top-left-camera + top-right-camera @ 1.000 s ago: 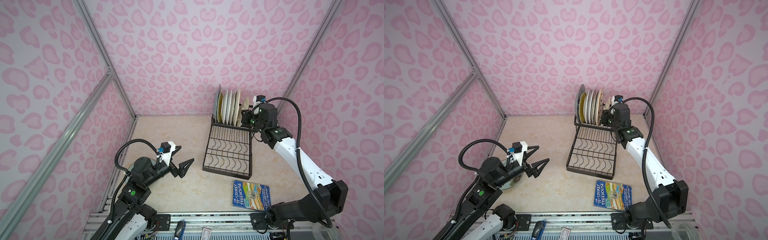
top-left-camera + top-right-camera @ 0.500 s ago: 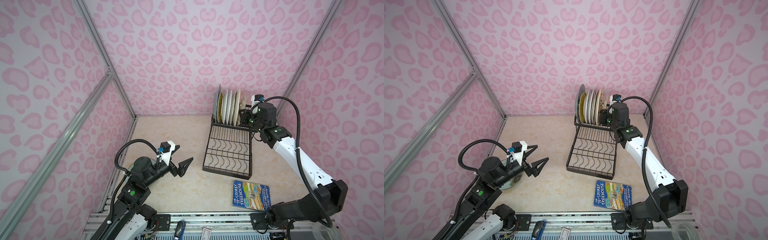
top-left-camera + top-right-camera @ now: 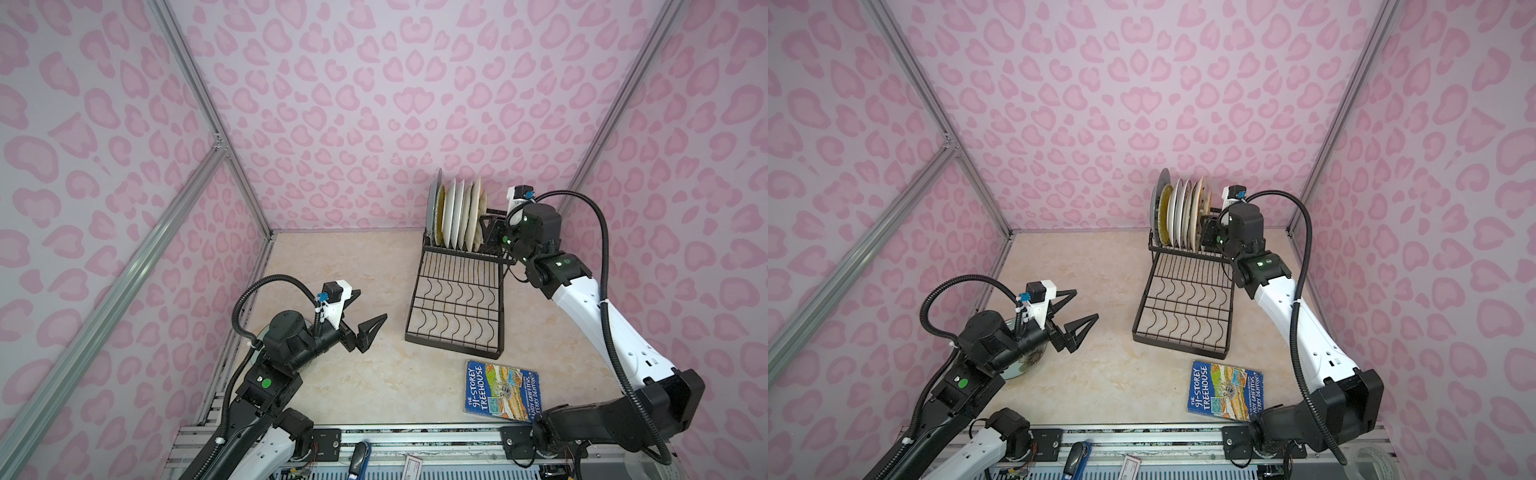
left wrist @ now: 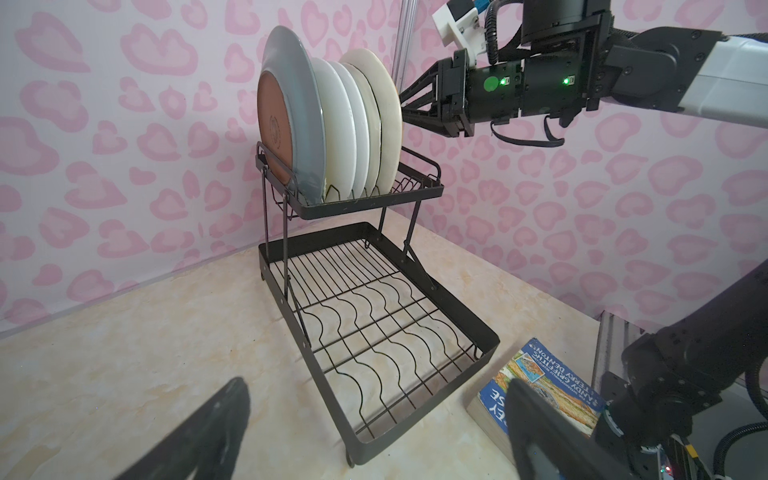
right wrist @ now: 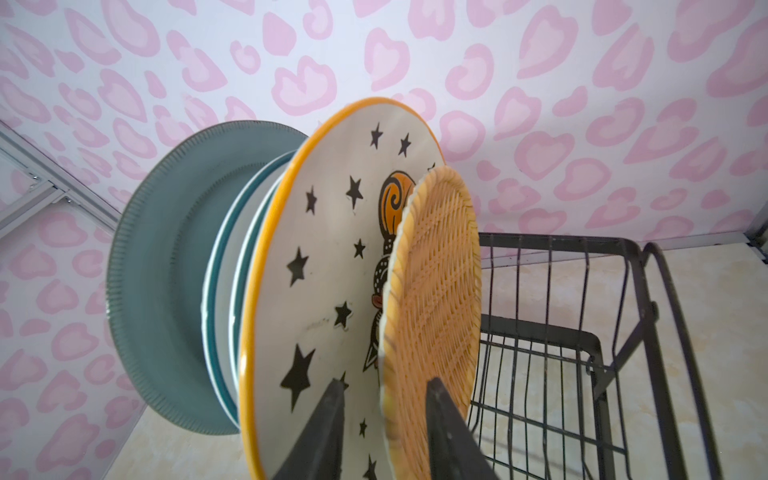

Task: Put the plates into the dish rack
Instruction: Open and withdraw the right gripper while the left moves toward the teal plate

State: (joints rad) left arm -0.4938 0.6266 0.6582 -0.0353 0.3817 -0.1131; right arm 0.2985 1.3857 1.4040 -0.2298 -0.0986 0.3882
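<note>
Several plates (image 3: 455,216) (image 3: 1177,216) stand on edge in the raised basket of the black wire dish rack (image 3: 457,291) (image 3: 1183,299) (image 4: 374,316). The teal-grey plate (image 5: 166,270) is at the far end, then white ones, the star plate (image 5: 316,270) and the orange woven plate (image 5: 440,270). My right gripper (image 5: 385,382) (image 3: 488,226) straddles the woven plate's rim, open, with a gap on the star plate's side. My left gripper (image 3: 371,305) (image 3: 1086,305) (image 4: 376,383) hangs wide open and empty above the table, left of the rack. Another plate (image 3: 1027,361) lies flat, mostly hidden under the left arm.
A blue paperback book (image 3: 500,390) (image 3: 1225,390) (image 4: 544,382) lies on the table just in front of the rack's wide lower tray. Pink patterned walls close in the back and both sides. The rack's raised basket has free slots on the right arm's side.
The right jaws have spread apart around the woven plate, which now stands in the rack by itself. The left arm has not moved.
</note>
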